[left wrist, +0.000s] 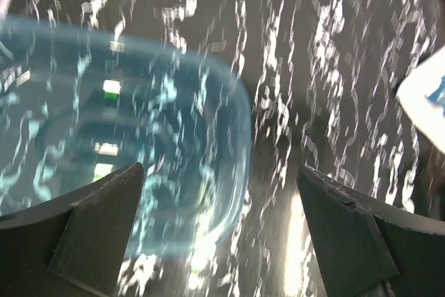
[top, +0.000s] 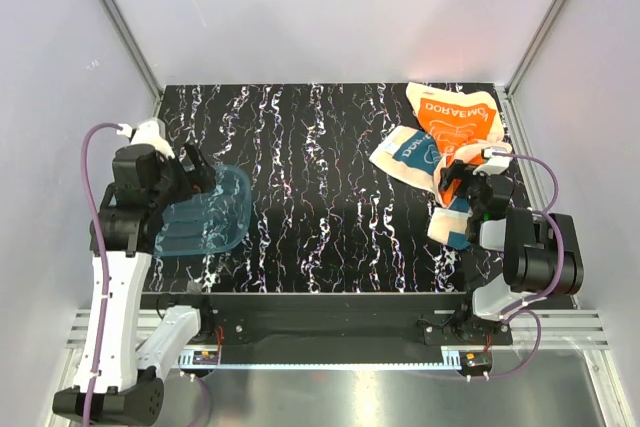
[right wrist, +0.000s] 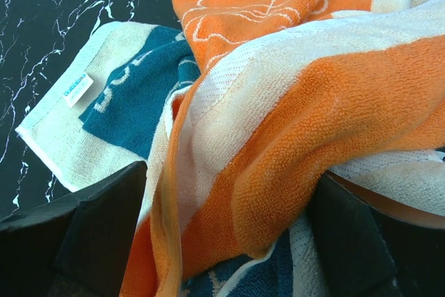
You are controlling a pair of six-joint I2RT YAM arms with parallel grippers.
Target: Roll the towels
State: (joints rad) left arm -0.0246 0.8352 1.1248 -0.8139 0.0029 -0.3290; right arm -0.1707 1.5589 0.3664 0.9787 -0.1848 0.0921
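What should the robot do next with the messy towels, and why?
Probably ease the right gripper down and pinch the orange towel. Its jaws stand open over that bunched fold, which lies across the teal towel; they need separating before rolling.

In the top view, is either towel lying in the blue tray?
No, the orange towel and the teal towel lie heaped together at the right of the table, well apart from the tray at the left.
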